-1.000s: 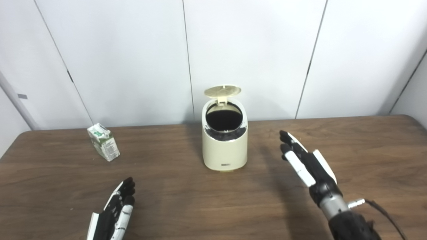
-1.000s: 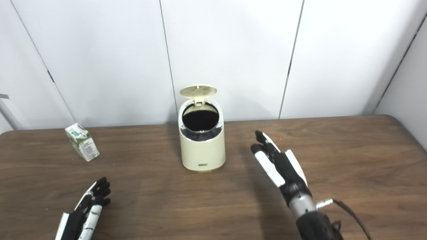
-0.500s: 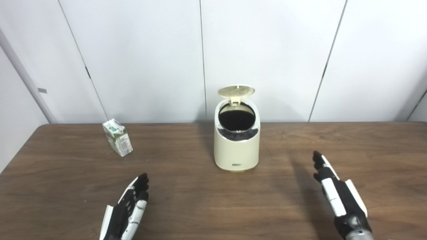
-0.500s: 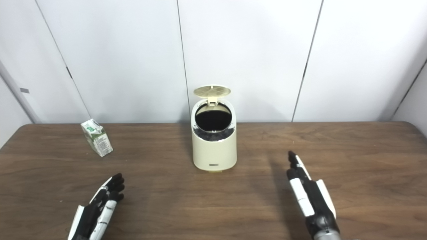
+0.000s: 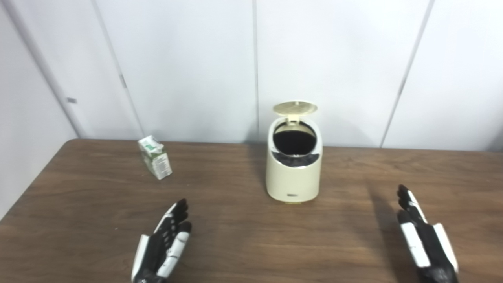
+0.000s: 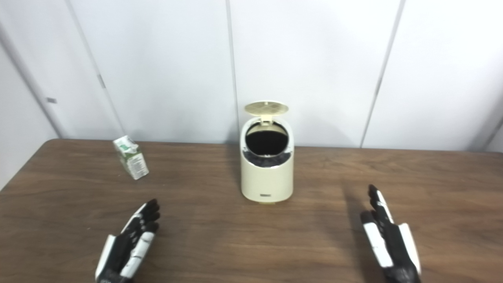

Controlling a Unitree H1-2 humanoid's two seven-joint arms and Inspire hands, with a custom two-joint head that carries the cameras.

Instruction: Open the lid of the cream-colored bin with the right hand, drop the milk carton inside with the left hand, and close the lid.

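Observation:
A cream-colored bin [image 5: 294, 167] stands at the middle of the brown table, its round lid [image 5: 295, 108] tipped up and back so the dark inside shows. A small white and green milk carton [image 5: 155, 162] stands upright on the table far to the bin's left. My left hand [image 5: 164, 244] lies low near the front edge, fingers stretched and apart, holding nothing, well short of the carton. My right hand [image 5: 425, 242] is at the front right, flat with straight fingers, empty and apart from the bin.
The table's left edge [image 5: 35, 179] runs close to the carton. A white panelled wall [image 5: 196, 67] stands right behind the table and the bin. Bare wood [image 5: 255, 239] lies between my two hands.
The camera has swung left, shifting the whole scene rightward. My right hand has drawn back from beside the bin toward the front edge and lowered. The left hand has hardly moved.

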